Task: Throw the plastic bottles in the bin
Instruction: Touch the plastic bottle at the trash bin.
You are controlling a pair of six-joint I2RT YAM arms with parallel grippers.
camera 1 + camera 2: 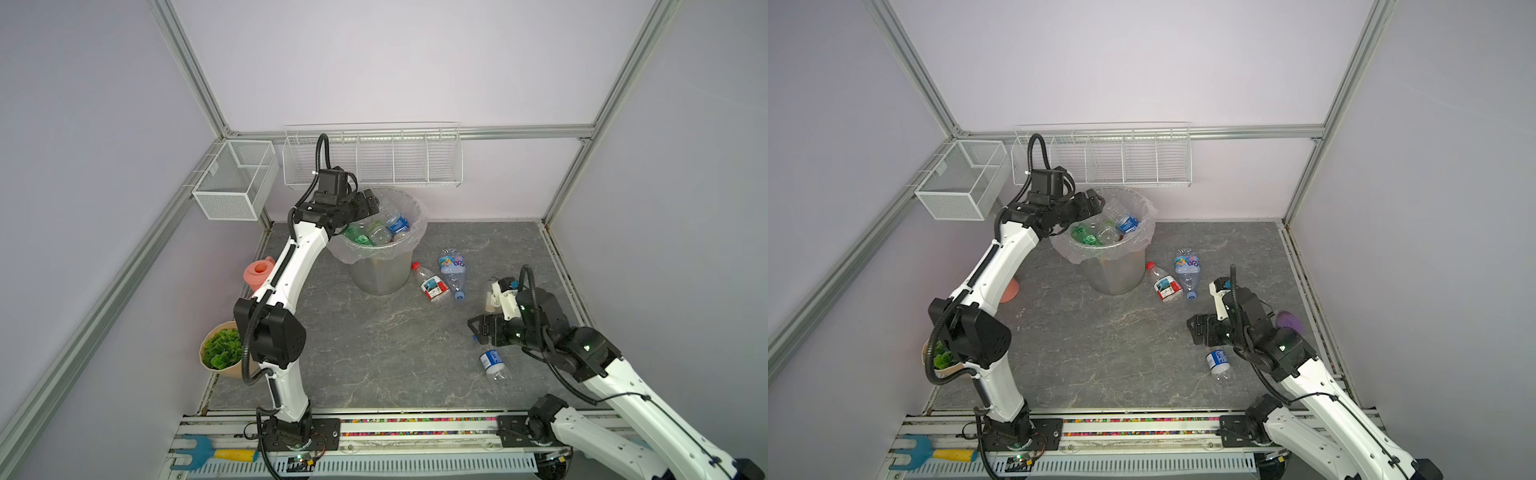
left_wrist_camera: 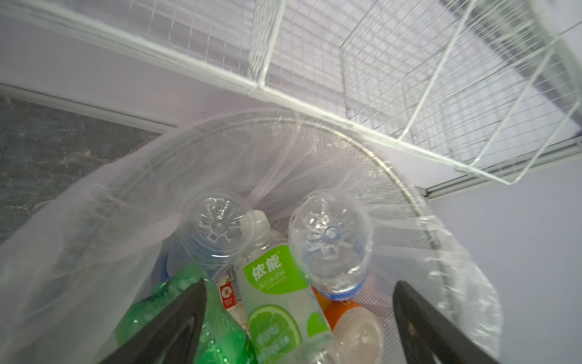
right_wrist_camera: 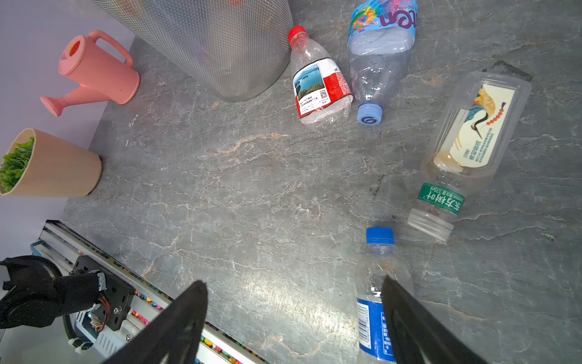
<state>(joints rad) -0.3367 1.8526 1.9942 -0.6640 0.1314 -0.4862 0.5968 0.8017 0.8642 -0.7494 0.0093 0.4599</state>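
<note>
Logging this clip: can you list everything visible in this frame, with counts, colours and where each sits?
bin: one, grey with clear liner, back of the table.
bottles in the bin: at least five, clear, green, orange, inside.
bottles on the table: four, clear, varied labels, right of the bin.
watering can: one, pink, left wall.
plant pot: one, beige, left wall.
wire baskets: two, white, on the walls.
hand fork: one, blue and yellow, front rail.
purple disc: one, right side of table.
left gripper: one, black, open over the bin.
right gripper: one, black, open near the blue-label bottle.
</note>
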